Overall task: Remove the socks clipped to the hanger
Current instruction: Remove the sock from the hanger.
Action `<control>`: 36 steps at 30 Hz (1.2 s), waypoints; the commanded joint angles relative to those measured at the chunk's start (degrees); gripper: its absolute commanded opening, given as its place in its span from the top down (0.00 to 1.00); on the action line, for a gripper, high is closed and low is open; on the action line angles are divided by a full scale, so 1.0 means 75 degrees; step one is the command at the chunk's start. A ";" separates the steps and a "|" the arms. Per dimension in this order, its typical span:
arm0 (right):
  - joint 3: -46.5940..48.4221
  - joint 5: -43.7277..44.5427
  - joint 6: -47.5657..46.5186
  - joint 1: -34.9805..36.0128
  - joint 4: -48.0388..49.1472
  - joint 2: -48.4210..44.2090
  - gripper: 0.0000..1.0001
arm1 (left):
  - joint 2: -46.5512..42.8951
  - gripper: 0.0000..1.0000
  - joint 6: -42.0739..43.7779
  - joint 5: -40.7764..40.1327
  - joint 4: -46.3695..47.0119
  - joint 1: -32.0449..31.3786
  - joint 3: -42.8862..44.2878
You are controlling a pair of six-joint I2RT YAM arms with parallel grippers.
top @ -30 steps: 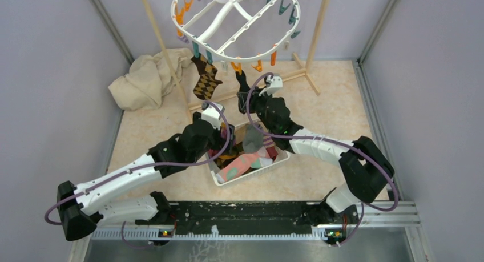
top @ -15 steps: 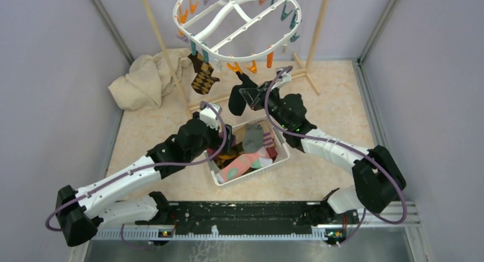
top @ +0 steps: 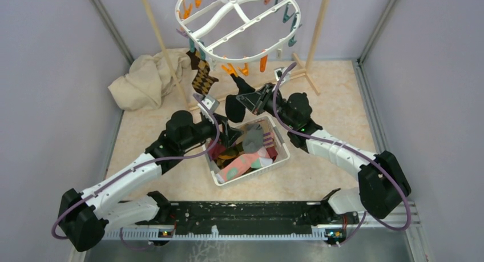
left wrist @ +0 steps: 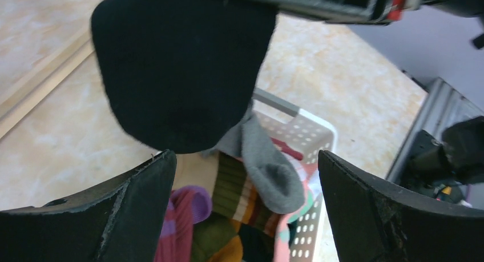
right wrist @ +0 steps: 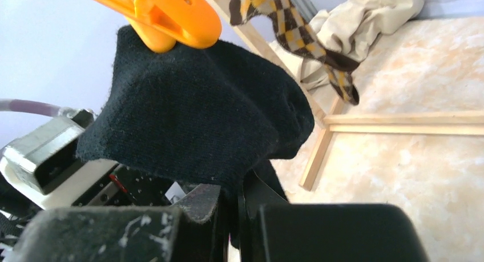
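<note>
The white oval hanger hangs at the top, tilted, with orange and teal pegs. A black sock hangs from an orange peg. My right gripper is shut on this sock's lower part; in the right wrist view the sock sits under the orange peg and between my jaws. A brown-yellow argyle sock is clipped to the hanger's left. My left gripper is open and empty just below the black sock, above the basket.
A white mesh basket holds several loose socks: grey, pink, maroon, striped. A beige cloth lies at the back left. The wooden rack's poles and base bars stand behind. Grey walls close both sides.
My right gripper has lifted and closed on the black sock. My left gripper has turned above the basket. The hanger has turned slightly.
</note>
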 commanded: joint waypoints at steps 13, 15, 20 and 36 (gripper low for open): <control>-0.0135 -0.0961 0.0735 -0.0056 0.0244 -0.0612 0.95 | 0.0432 0.01 0.0087 0.0419 0.1048 0.0007 0.0081; -0.0124 -0.1019 0.0747 -0.0056 0.0115 -0.0704 0.95 | 0.0449 0.01 0.0103 0.0212 0.1087 0.0007 0.0086; -0.0123 -0.1116 0.0764 -0.0057 -0.0067 -0.0810 0.95 | 0.0593 0.01 0.0117 -0.0022 0.1443 0.0007 0.0028; -0.0217 -0.1232 0.1036 -0.0062 0.0070 -0.0811 0.96 | 0.1109 0.46 0.0198 0.0503 0.2011 0.0002 0.0181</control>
